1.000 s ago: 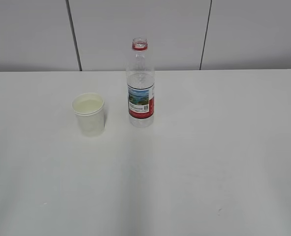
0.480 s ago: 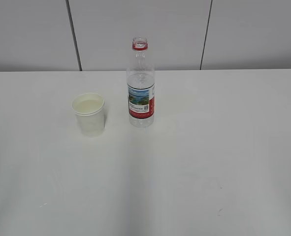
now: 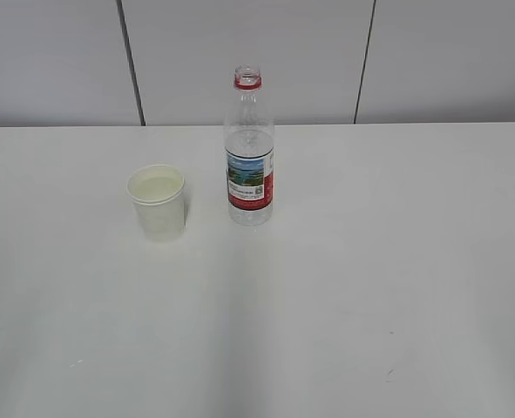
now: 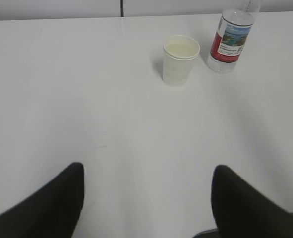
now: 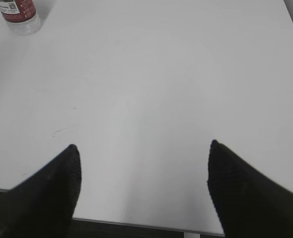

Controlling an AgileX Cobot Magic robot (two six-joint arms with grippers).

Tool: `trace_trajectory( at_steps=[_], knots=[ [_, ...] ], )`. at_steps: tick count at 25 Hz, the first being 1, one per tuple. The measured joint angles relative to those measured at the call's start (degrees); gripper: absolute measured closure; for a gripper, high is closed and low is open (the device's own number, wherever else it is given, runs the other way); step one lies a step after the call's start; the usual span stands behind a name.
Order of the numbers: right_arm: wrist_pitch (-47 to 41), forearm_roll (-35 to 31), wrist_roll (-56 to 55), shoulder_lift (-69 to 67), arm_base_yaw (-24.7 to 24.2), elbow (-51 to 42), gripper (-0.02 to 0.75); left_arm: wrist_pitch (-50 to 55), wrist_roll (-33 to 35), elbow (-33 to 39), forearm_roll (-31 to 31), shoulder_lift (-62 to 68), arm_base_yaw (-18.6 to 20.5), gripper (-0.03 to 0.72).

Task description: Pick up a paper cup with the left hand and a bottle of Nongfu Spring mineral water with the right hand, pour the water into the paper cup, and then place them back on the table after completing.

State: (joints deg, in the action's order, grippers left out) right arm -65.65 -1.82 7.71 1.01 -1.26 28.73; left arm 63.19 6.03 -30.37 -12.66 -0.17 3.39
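1. Nothing has moved since the earlier pictures: the paper cup (image 3: 158,202) and the bottle (image 3: 249,152) stand in the same spots on the table (image 3: 396,287), and no arm shows in the outside view.
2. Left hand (image 4: 146,198) is spread wide and holds nothing. Its two black fingers (image 4: 47,203) hang above bare table.
3. Right hand (image 5: 141,191) is spread wide too, and empty, near the front edge of the table.
4. From the left hand, the paper cup (image 4: 180,59) sits far ahead and a little to the right. It stands up straight with its mouth facing up, and it looks empty.
5. From the right hand, the bottle (image 5: 18,15) sits far ahead and well off to the left. Only its bottom part shows in that view. It stands tall and straight, with no cap on.
6. Cup and bottle stand close side by side, not touching. The left hand looks nearer to the cup, so it fits that job.
7. Around the bottle is a red and white label (image 3: 249,181) with a small landscape picture. The words are too small to read.
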Motion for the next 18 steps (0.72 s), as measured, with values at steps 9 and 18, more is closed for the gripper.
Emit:
trace_trajectory(
  at_steps=[9,18],
  knots=[
    [0.00,0.00,-0.04,0.00,0.00,0.00,0.150,0.00,-3.02,0.00,2.34,0.00,0.00,0.198],
    [0.00,0.00,-0.13,0.00,0.00,0.00,0.150,0.00,-3.07,0.00,2.41,0.00,0.00,0.198]
  ],
)
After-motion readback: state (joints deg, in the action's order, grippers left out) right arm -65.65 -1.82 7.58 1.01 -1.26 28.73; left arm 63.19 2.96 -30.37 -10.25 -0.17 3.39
